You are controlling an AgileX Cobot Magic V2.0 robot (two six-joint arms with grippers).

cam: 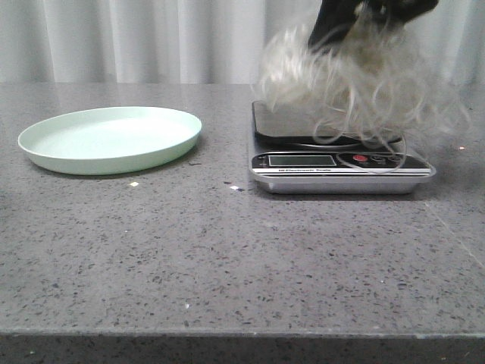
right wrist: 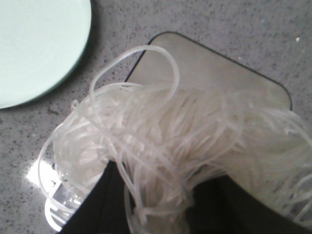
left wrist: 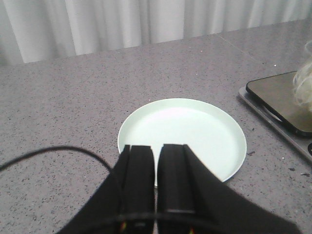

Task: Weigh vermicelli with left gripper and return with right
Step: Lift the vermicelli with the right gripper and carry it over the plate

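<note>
One plate, one scale, one noodle tangle — two grippers

On the one grey speckled table (cam: 227,258) there is a single pale green plate (cam: 110,138), a single digital scale (cam: 337,152) with one display window (cam: 301,160) and one red button (cam: 360,158), and one bundle of vermicelli (cam: 364,76). Two black grippers show — the left gripper (left wrist: 156,161) and the right gripper (cam: 356,19). A few small pale crumbs (cam: 134,183) dot the tabletop — three can be counted.

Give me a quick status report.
Right gripper shut on vermicelli, lifted above scale. Left gripper shut, empty, left of plate. Nothing blocking.
</note>
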